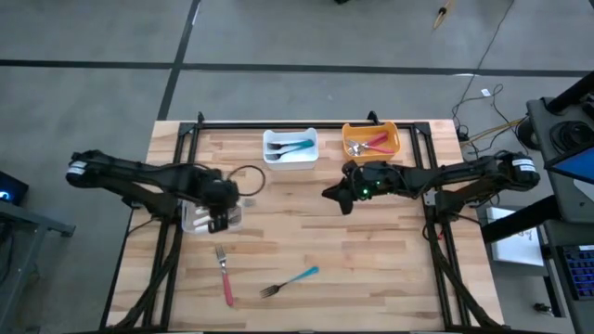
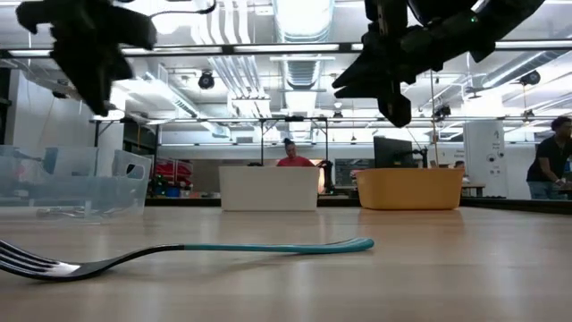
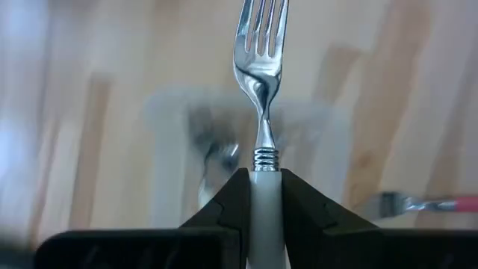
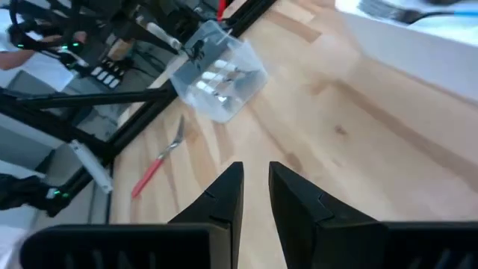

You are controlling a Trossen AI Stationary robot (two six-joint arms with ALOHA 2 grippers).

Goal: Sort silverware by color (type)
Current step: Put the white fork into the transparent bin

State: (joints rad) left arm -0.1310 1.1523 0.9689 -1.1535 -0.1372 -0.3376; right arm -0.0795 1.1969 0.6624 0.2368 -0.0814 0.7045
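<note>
Wooden table [image 1: 371, 250] carries three bins, a red fork [image 1: 224, 275], a teal fork [image 1: 290, 281].

left fingers [image 3: 233, 205] clamp white-handled fork [image 3: 261, 67] | tines up | red-handled fork [image 3: 422, 203] beyond

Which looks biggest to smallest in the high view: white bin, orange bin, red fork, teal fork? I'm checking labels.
1. The white bin and orange bin look about alike, so I won't rank them.
2. The red fork and teal fork are far slimmer and similar in length, so that is also a tie.
</note>
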